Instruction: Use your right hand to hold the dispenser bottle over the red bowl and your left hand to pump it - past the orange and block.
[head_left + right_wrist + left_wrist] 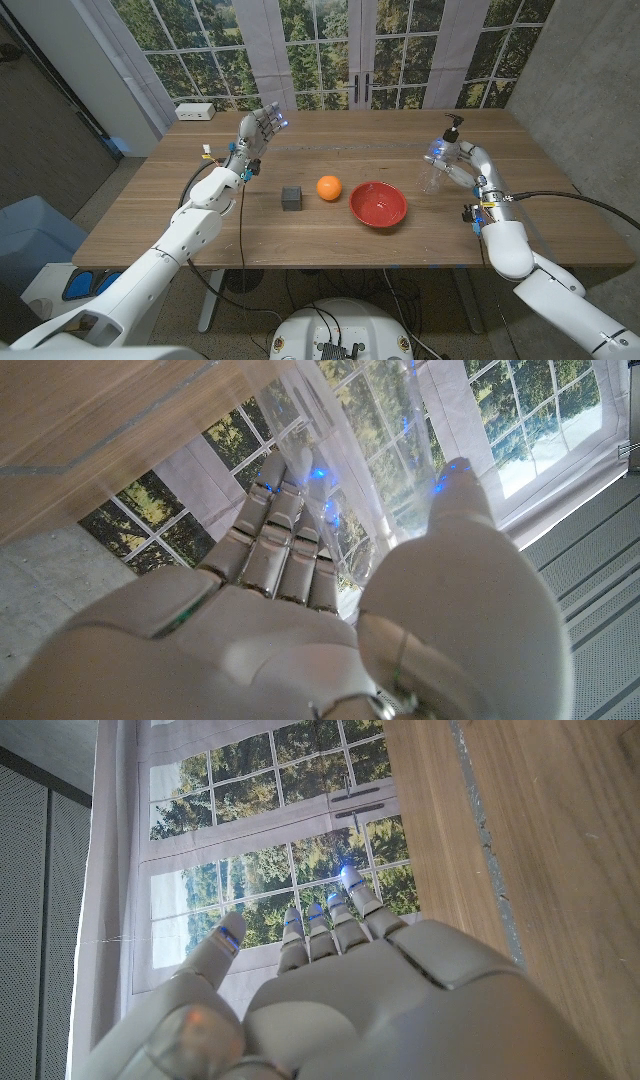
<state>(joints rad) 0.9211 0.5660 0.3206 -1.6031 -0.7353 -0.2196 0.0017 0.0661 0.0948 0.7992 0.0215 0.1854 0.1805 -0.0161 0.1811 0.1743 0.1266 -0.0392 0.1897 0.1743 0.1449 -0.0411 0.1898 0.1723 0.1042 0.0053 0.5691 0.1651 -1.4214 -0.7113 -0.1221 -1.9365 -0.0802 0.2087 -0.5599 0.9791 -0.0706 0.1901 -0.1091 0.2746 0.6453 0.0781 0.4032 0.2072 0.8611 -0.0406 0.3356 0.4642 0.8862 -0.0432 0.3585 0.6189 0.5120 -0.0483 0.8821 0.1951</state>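
The fingers (pixel 275 530) of the right hand (pixel 452 160) are wrapped around the clear dispenser bottle (pixel 440 165), with the thumb on the other side of it. In the right wrist view the see-through plastic sits right between the fingers and the thumb, so the bottle is held. It has a black pump top (pixel 454 124) and leans a bit. It is near the right end of the counter (pixel 200 225), off to the side of the red bowl (pixel 378 204) and not over it yet.

So the step in hand looks like the carry: the bottle is grabbed, and now it has to go over the bowl. The right arm should bring it in toward the middle until the spout hangs above the red bowl, and keep it steady and upright.

The left hand (pixel 258 130) is far away, up near the back left part of the counter. Its fingers (pixel 330 920) are spread apart and point level toward the back, and it holds nothing. The arm is stretched out long from the bottom corner.

To pump, the left hand has to come across. The dark grey block (pixel 291 197) and the orange (pixel 329 187) sit in a row between it and the bowl, the orange just beside the bowl. The hand should pass above or behind them so it does not knock them, then press down on the pump top.
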